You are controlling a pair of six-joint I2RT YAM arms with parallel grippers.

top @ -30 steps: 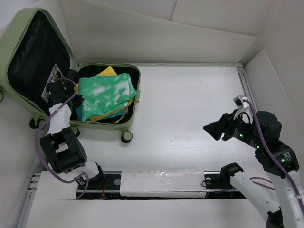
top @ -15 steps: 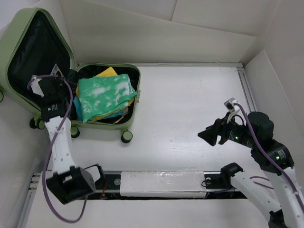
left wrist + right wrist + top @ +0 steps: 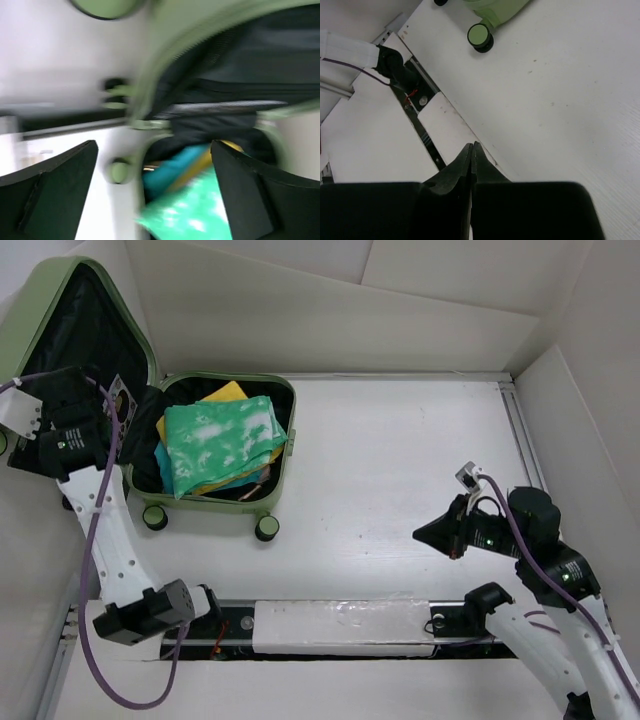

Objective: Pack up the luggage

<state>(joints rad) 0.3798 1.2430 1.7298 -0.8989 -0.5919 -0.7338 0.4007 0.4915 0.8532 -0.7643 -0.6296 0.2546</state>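
The luggage (image 3: 215,502) lies open at the far left, its lid (image 3: 30,315) standing upright with black lining. Its base holds a folded green-and-white cloth (image 3: 220,440) on top of yellow and teal ones. My left gripper (image 3: 118,412) hovers at the hinge side of the base, in front of the lid. The blurred left wrist view shows it open (image 3: 155,195) with nothing between its fingers, the green cloth (image 3: 190,215) and a wheel (image 3: 117,170) beyond. My right gripper (image 3: 430,537) is shut and empty over the bare table at the front right, its tips (image 3: 471,147) pressed together.
White walls box in the table (image 3: 400,450) at the back and right. A mounting rail (image 3: 330,625) with cables runs along the near edge. One suitcase wheel (image 3: 479,36) shows in the right wrist view.
My left arm has risen and swung back to the left, away from the clothes, and its gripper has opened. The right gripper has shut and drifted slightly left and nearer.
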